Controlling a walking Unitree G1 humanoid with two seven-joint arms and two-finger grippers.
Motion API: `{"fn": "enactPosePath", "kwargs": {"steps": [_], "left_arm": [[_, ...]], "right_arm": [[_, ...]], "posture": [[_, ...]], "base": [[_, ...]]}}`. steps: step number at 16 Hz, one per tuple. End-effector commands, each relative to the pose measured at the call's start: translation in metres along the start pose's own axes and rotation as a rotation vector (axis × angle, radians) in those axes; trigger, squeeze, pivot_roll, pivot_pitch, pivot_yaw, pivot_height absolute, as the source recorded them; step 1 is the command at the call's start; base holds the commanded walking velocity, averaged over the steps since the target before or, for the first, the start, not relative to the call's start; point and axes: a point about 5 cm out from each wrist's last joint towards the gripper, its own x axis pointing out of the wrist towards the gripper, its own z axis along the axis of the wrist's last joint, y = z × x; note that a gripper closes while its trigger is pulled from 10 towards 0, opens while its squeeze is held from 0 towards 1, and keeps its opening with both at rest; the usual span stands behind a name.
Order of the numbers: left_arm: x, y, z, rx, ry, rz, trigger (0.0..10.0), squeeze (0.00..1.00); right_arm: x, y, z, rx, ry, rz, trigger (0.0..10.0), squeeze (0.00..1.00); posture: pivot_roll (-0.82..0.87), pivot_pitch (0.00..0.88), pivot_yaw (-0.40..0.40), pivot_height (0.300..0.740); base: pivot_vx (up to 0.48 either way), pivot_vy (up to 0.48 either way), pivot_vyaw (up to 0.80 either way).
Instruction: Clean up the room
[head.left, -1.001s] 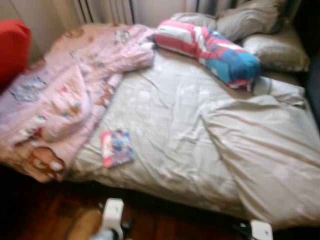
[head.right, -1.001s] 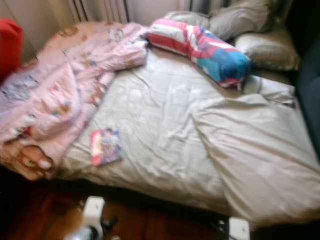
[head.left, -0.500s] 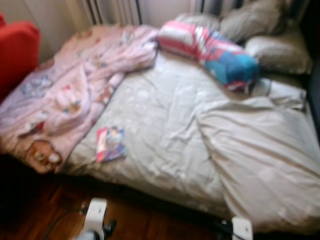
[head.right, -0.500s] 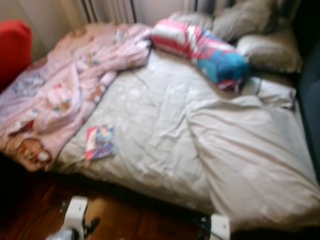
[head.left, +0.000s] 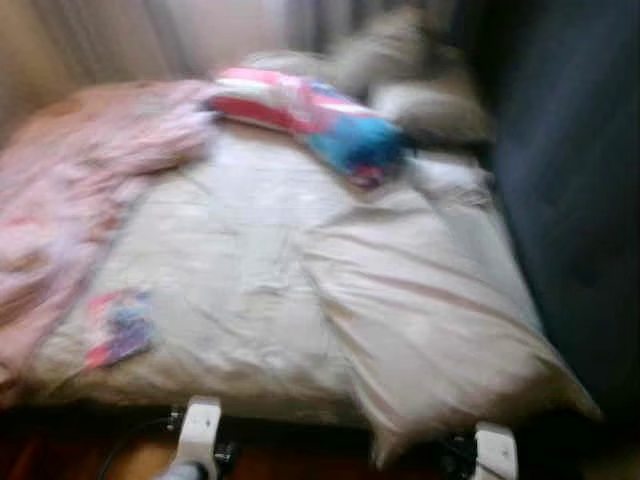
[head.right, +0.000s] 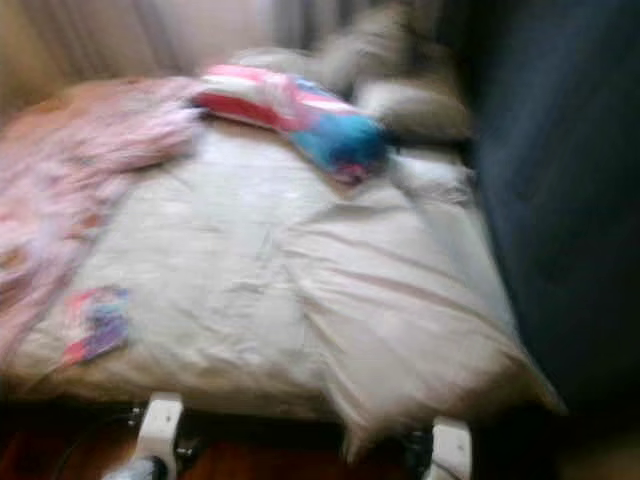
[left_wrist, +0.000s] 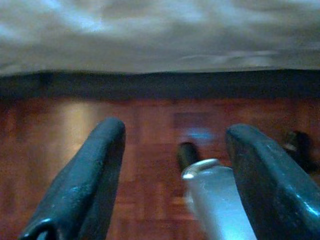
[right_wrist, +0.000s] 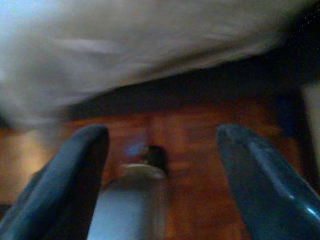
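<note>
Hanging wide apart, empty: left gripper (left_wrist: 175, 165), right gripper (right_wrist: 162, 165).

Head views blurred; book (head.left: 119, 328) cover unreadable.

No text can be read: the booklet (head.left: 120, 328) on the bed (head.left: 250, 250) shows only blurred colour, and the striped pillow (head.left: 310, 115) bears no legible print.

I'm seeing a blurred bed (head.left: 260, 270) lying across mid-frame, pale curtains (head.left: 150, 35) hanging at the upper left, a dark wall (head.left: 570, 180) rising at right, reddish parquet floor (left_wrist: 150, 130) showing below.
</note>
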Motion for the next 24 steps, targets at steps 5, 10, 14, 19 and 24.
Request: {"fn": "enactPosePath", "kwargs": {"steps": [5,10,14,19,24], "left_arm": [[-0.004,0.005,-0.011,-0.031,0.024,0.025,10.0,0.00],[-0.007,0.014,-0.015,-0.028,0.024,0.042,10.0,0.00],[-0.006,0.017,-0.012,-0.053,0.019,0.066,10.0,0.00],[-0.004,0.015,-0.005,-0.071,0.002,0.069,10.0,0.00],[-0.004,0.016,-0.006,-0.080,-0.002,0.075,10.0,0.00]], "right_arm": [[0.002,0.001,0.008,0.014,-0.038,0.005,10.0,0.00],[0.002,0.011,0.010,0.023,-0.061,0.037,10.0,0.00],[0.001,0.010,0.003,0.018,-0.019,0.033,10.0,0.00],[0.002,0.009,0.003,-0.007,-0.002,0.043,10.0,0.00],[0.004,0.010,0.011,-0.008,-0.012,0.043,10.0,0.00]], "posture": [[-0.02,0.169,0.024,0.740],[-0.01,0.205,0.037,0.740],[-0.01,0.177,0.028,0.740],[0.00,0.153,0.004,0.740],[0.01,0.150,0.006,0.740]], "base": [[0.000,0.000,0.00],[0.000,0.000,0.00],[0.000,0.000,0.00],[0.000,0.000,0.00],[0.000,0.000,0.00]]}}
